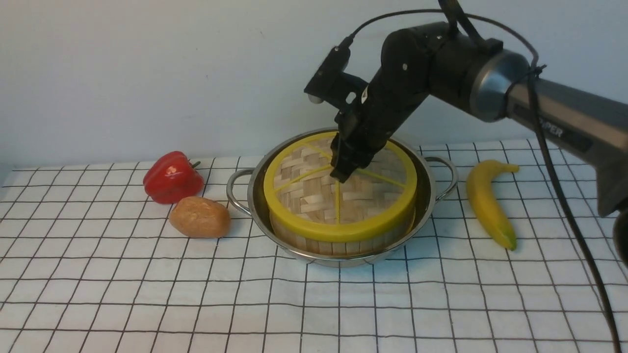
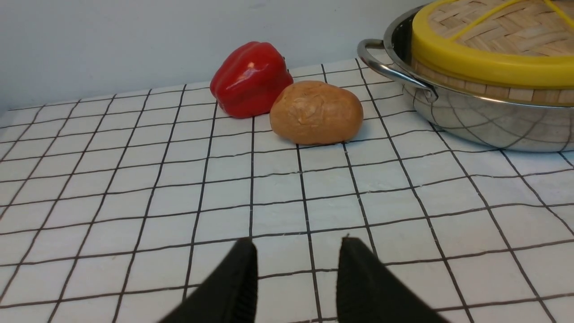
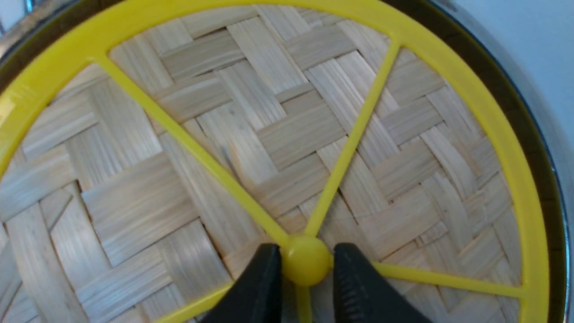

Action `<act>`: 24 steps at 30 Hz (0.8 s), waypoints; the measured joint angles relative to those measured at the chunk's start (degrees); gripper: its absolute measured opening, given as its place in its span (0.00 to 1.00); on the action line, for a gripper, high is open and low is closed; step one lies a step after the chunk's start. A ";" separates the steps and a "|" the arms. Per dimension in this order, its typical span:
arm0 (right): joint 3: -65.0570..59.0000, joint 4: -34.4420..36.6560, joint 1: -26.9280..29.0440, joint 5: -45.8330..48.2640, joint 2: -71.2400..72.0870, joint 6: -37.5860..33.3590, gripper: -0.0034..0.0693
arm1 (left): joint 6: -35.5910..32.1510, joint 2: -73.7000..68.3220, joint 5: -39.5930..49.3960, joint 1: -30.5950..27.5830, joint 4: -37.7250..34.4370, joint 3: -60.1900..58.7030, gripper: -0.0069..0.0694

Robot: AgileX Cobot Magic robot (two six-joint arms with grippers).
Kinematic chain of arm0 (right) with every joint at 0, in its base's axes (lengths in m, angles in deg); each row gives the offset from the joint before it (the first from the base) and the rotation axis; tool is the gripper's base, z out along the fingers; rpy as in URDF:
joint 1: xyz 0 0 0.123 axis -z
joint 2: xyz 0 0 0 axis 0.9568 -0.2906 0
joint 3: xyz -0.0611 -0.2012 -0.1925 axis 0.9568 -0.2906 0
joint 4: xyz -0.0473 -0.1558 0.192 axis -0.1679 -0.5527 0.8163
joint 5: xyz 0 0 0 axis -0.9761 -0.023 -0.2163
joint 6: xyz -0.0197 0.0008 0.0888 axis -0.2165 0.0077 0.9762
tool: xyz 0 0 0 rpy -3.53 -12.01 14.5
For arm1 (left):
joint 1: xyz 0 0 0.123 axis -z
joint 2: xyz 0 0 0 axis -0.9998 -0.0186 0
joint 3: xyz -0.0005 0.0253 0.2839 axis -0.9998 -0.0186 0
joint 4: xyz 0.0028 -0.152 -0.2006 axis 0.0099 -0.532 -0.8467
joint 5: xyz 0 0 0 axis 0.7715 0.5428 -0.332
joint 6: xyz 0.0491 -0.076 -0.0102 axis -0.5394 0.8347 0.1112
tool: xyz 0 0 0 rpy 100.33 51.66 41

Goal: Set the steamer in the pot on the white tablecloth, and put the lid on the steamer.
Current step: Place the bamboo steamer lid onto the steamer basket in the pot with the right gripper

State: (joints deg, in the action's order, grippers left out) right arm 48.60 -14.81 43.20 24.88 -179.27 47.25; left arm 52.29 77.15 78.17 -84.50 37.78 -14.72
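White tablecloth — lid's knob between right end effector's barely parted jaws.

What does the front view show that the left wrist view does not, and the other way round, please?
Only the front view shows the banana on the pot's far side, the right arm, and the right gripper down at the middle of the lid. Only the left wrist view shows the left gripper, its jaws apart over bare white tablecloth with nothing between them. Both show the red pepper, the brown bread roll beside it, and the pot holding the steamer with the lid on top.
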 joint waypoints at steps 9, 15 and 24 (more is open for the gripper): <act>0.00 0.84 2.10 0.11 0.00 1.10 0.36 | 0.00 0.00 0.00 0.00 0.00 0.00 0.41; 0.00 1.34 2.26 0.58 0.00 0.65 0.22 | 0.00 0.00 0.00 0.00 0.00 0.00 0.41; 0.00 0.76 2.34 0.54 0.77 0.47 0.22 | 0.00 0.00 0.00 0.00 0.00 0.00 0.41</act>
State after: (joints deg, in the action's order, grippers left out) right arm 48.60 -14.05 45.54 25.41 -178.49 47.72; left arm 52.29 77.15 78.17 -84.50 37.78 -14.72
